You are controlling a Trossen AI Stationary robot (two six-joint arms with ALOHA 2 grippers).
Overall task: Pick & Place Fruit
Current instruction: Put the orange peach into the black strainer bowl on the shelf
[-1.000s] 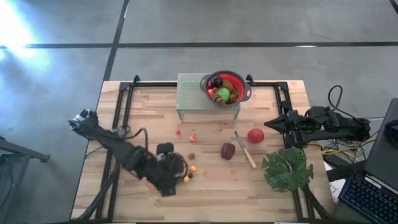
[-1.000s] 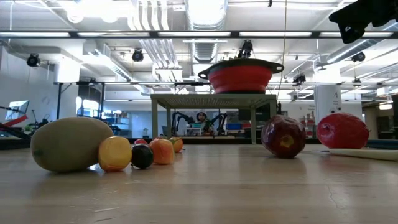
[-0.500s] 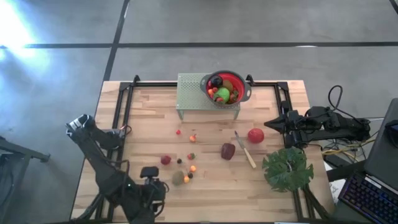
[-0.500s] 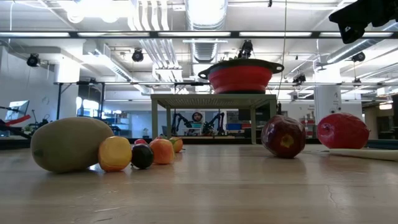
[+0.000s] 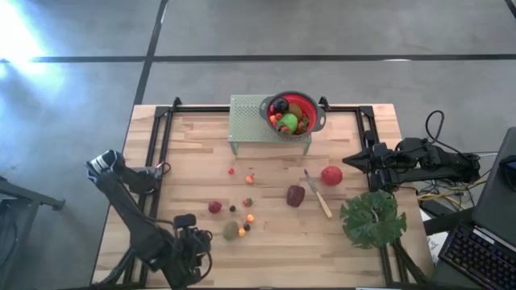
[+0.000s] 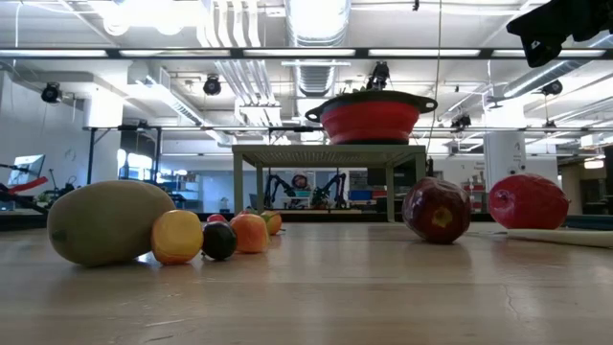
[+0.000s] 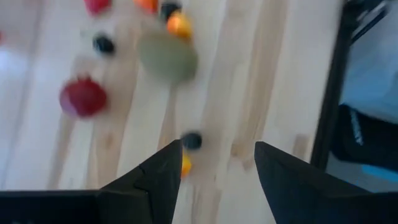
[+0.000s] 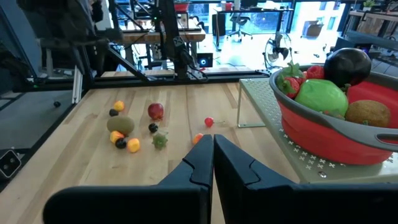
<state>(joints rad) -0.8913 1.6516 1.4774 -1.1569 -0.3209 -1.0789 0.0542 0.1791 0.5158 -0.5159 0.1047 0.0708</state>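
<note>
The fruit lies in two groups. Several pieces fill the red bowl (image 5: 293, 113) on a pale perforated stand (image 5: 250, 122) at the upper middle of the high view: a green apple (image 5: 289, 122), a dark fruit (image 8: 348, 65) and a brown kiwi (image 8: 367, 112) show among them. The rest is scattered on the wooden counter (image 5: 193, 153) below the stand. A red apple (image 5: 331, 175) and a dark maroon fruit (image 5: 296, 195) lie right of centre, with a slim pale-handled knife (image 5: 318, 194) between them. Left of centre lie a small red fruit (image 5: 214, 207), a greenish-brown kiwi (image 5: 231, 231) and some small orange pieces (image 5: 250, 217) and dark berries (image 5: 233, 209).

The left hand (image 5: 190, 247) hangs over the lower left of the counter, left of the kiwi, its fingers (image 7: 155, 177) apart and holding nothing. The right hand (image 5: 355, 160) waits at the counter's right edge, its fingers (image 8: 202, 163) pressed together and empty. A big green leaf (image 5: 372, 218) lies at the lower right.
</note>
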